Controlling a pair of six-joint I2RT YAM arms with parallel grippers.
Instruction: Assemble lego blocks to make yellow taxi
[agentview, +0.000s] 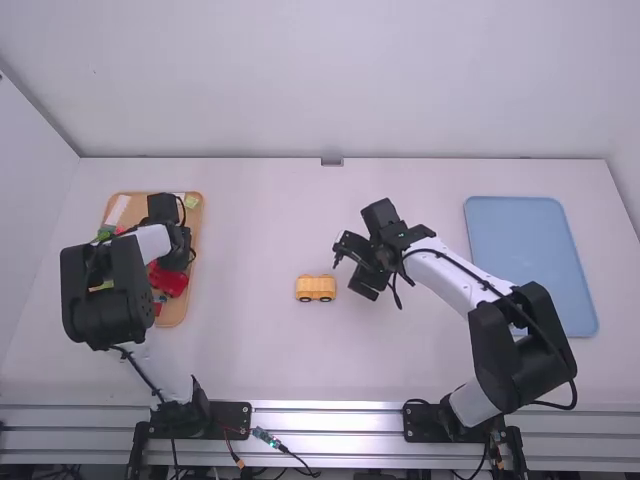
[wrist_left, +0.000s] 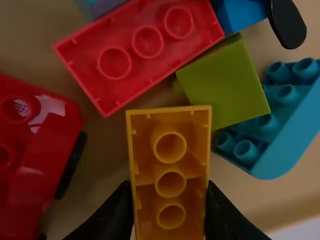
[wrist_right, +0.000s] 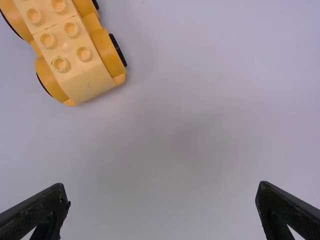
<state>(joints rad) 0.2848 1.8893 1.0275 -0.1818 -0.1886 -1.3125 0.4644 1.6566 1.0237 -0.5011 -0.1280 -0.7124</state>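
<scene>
Left tool (agentview: 176, 250) grips one yellow block (wrist_left: 192, 167), right tool (agentview: 354, 271) gapes near one yellow wheeled base (wrist_right: 75, 55).

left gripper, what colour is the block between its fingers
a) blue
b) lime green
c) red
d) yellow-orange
d, the left gripper has one finger along each side of a yellow-orange block whose hollow underside shows three round tubes.

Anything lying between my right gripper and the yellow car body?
No. The right wrist view shows bare, faintly shadowed white table between the open right gripper and the yellow car body.
</scene>
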